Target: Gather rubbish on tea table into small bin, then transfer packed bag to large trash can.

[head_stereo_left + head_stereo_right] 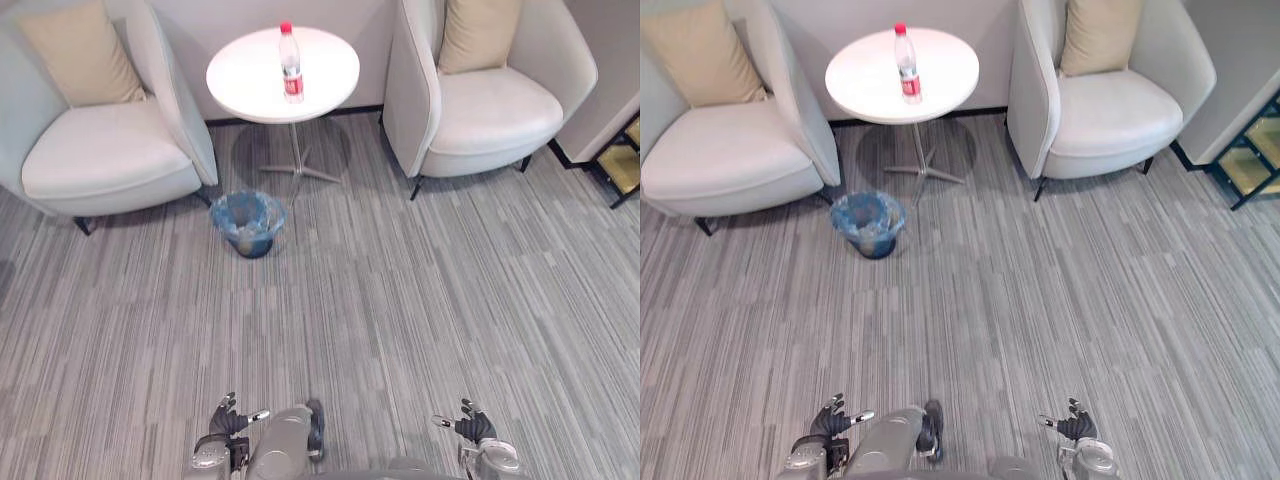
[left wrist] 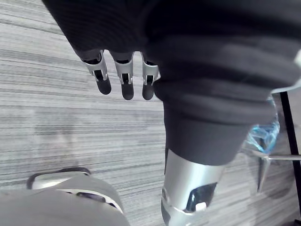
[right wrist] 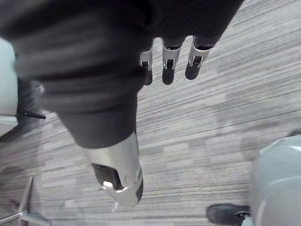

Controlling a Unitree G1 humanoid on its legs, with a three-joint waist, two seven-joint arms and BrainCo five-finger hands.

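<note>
A clear plastic bottle (image 1: 291,63) with a red cap and red label stands upright on the round white tea table (image 1: 250,85) at the far end. On the carpet in front of the table sits a small bin (image 1: 248,222) lined with a blue bag. My left hand (image 1: 226,420) hangs low at the bottom edge, its fingers (image 2: 123,77) straight and holding nothing. Low at the bottom right, my right hand (image 1: 472,426) is likewise open, its fingers (image 3: 168,63) relaxed over bare carpet. Both hands are far from the table and the bin.
Two pale armchairs flank the table, the left armchair (image 1: 95,150) and the right armchair (image 1: 495,110), each with a beige cushion. Grey striped carpet (image 1: 400,300) spreads between me and the furniture. A dark-framed shelf (image 1: 622,160) stands at the far right edge.
</note>
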